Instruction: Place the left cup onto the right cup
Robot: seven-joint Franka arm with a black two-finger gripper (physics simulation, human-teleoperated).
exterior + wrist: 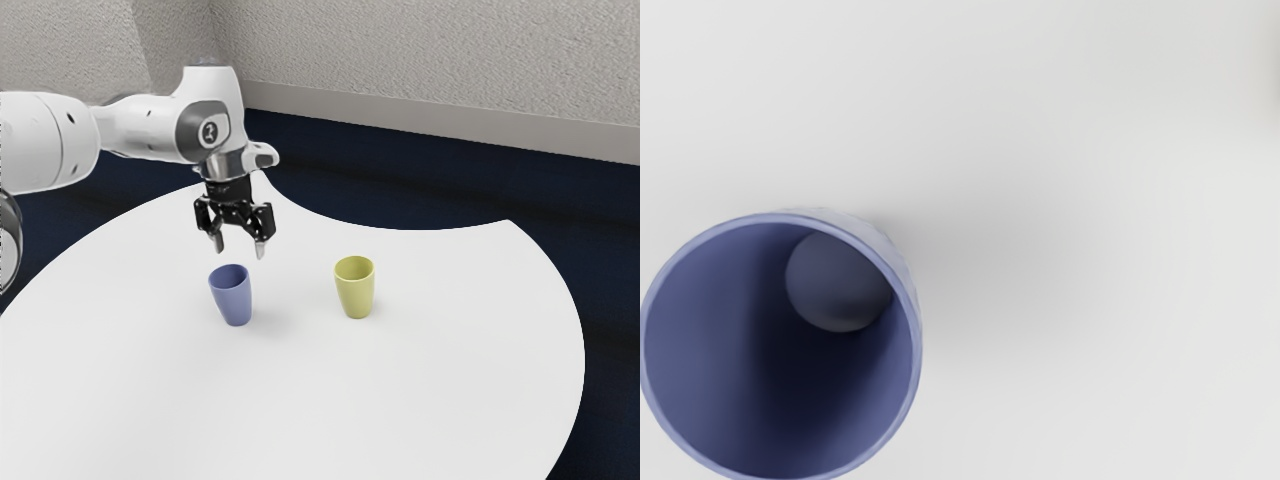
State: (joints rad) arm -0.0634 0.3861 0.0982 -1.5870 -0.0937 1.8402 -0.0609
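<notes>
Gripper [238,241]: released, fingers spread, holding nothing; it hangs just above the blue cup, not touching it.
Blue cup [231,294]: upright, mouth up [740,380], empty, near the middle of the white worktop [420,400].
Yellow-green cup [354,286]: upright, apart from the blue one, toward the worktop's edge on the exterior view's right.
Step in hand: likely the approach; nothing is grasped yet.
Next move: probably lower until the fingers straddle the blue cup's wall, then close.
</notes>
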